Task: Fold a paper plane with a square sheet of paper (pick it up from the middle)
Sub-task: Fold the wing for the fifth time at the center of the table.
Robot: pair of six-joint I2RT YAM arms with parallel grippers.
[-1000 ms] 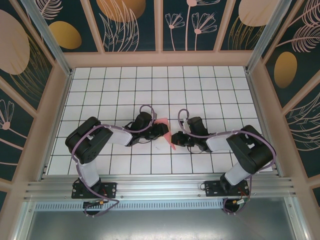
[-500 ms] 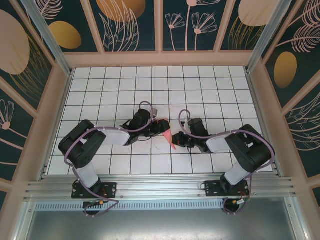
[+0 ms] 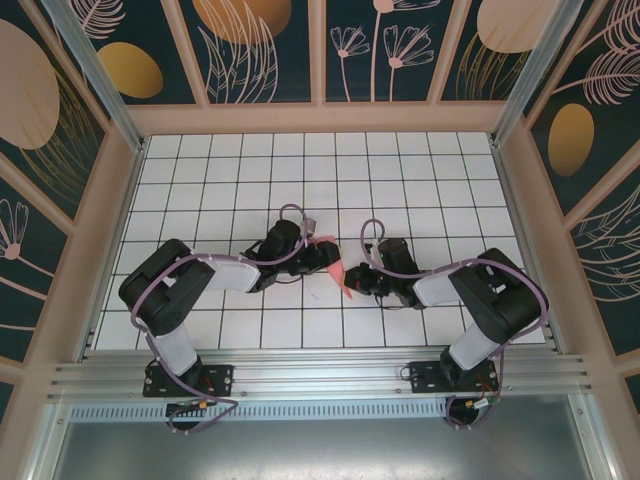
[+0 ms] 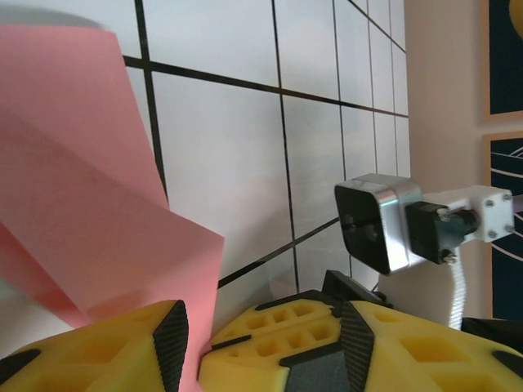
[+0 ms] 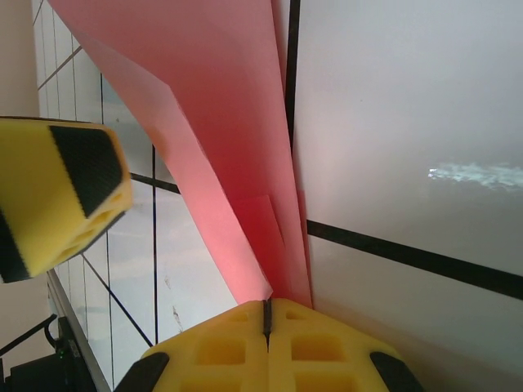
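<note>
Top view: the creased square sheet of paper (image 3: 337, 268) is held mid-counter (image 3: 420, 180) between both arms. Left wrist: the left jaws are part open beside the paper. Right wrist: the right jaws are pressed together on the folded edge; pull gently and in line to avoid tearing.

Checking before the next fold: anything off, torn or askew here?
Nothing stands out. The pink sheet of paper is partly folded, pinched by the right gripper. No tear shows, and its visible edges look straight.
</note>
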